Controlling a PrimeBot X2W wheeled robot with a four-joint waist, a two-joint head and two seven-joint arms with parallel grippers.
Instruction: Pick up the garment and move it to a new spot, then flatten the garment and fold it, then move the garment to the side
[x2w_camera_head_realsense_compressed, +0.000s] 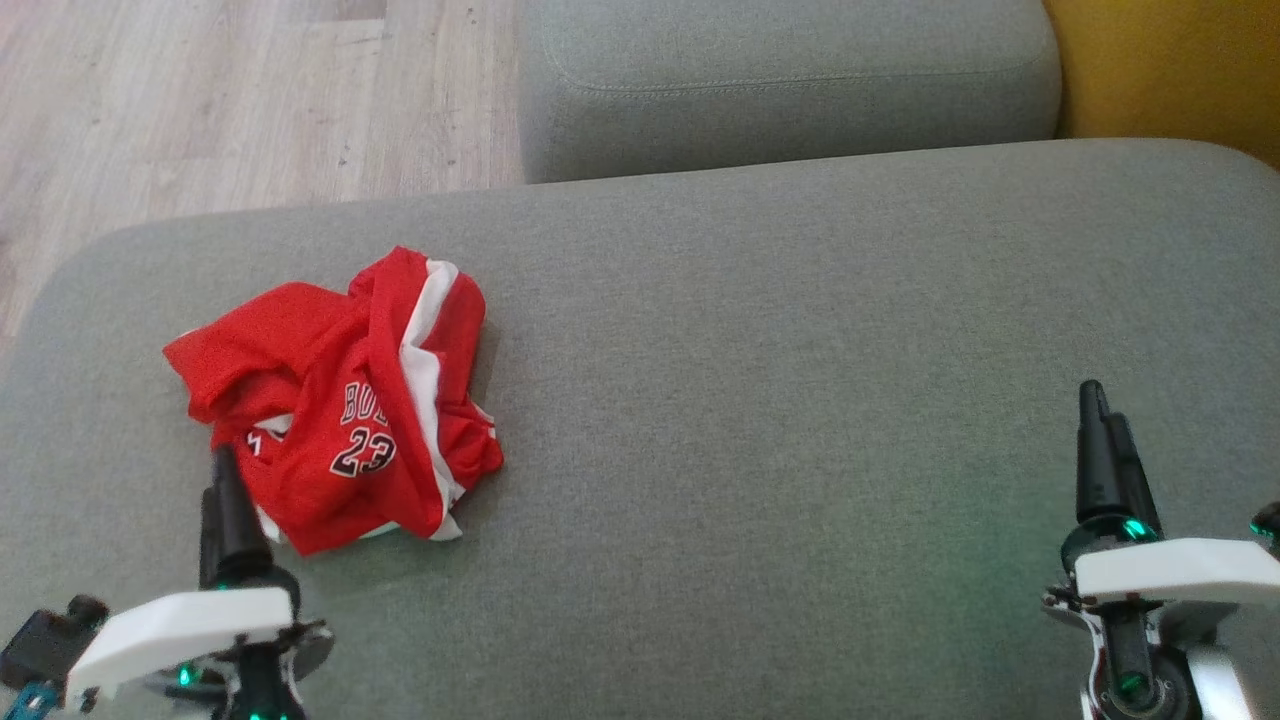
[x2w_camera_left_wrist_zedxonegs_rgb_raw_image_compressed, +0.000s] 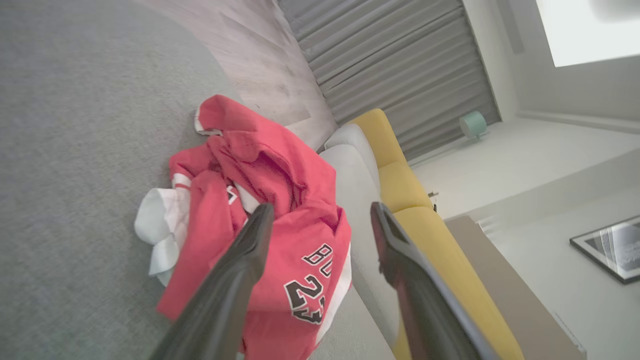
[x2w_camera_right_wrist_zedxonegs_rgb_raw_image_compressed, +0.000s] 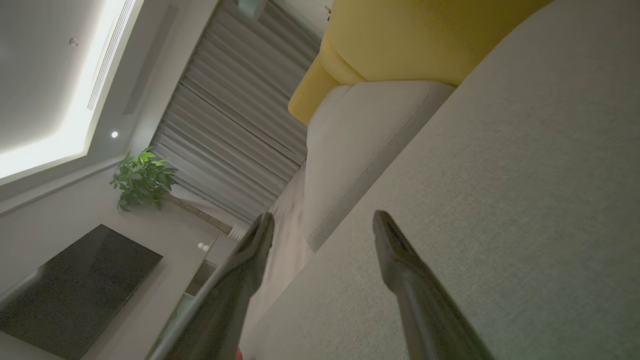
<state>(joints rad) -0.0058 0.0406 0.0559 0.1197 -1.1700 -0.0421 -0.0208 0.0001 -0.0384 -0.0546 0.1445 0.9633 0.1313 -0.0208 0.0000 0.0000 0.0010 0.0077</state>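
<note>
**A:** Where was the garment?

**B:** The red number 23 jersey (x2w_camera_head_realsense_compressed: 340, 400) lay crumpled on the left part of the grey sofa seat (x2w_camera_head_realsense_compressed: 800, 400), with its white trim showing.

**A:** And the left claw?

**B:** The left gripper (x2w_camera_head_realsense_compressed: 222, 470) was at the jersey's near edge. Its fingers were spread apart and held nothing. I couldn't tell whether a tip touched the cloth.

**A:** The right one?

**B:** The right gripper (x2w_camera_head_realsense_compressed: 1105, 405) was well apart from the jersey, over bare grey fabric on the right. It was also released and empty.

**A:** What was beyond the seat?

**B:** Another grey cushion (x2w_camera_head_realsense_compressed: 790, 80), wooden floor (x2w_camera_head_realsense_compressed: 200, 100) to the left, and a yellow sofa (x2w_camera_head_realsense_compressed: 1170, 70) at the far right.
</note>
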